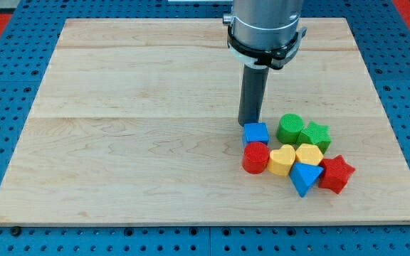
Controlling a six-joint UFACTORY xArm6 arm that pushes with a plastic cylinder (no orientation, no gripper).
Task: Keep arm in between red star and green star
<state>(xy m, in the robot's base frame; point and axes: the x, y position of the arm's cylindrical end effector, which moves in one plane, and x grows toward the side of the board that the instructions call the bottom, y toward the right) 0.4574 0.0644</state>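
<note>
The red star (337, 173) lies at the right end of a tight cluster of blocks near the board's lower right. The green star (315, 134) lies above it, at the cluster's upper right, with a yellow block (309, 153) between the two stars. My tip (248, 124) rests on the board at the cluster's upper left, just above and touching or almost touching the blue cube (256, 133). The tip is well to the left of both stars.
The cluster also holds a green cylinder (289, 129), a red cylinder (256, 158), a yellow heart (282, 161) and a blue triangular block (305, 177). The wooden board (134, 135) sits on a blue pegboard table; its right edge is near the red star.
</note>
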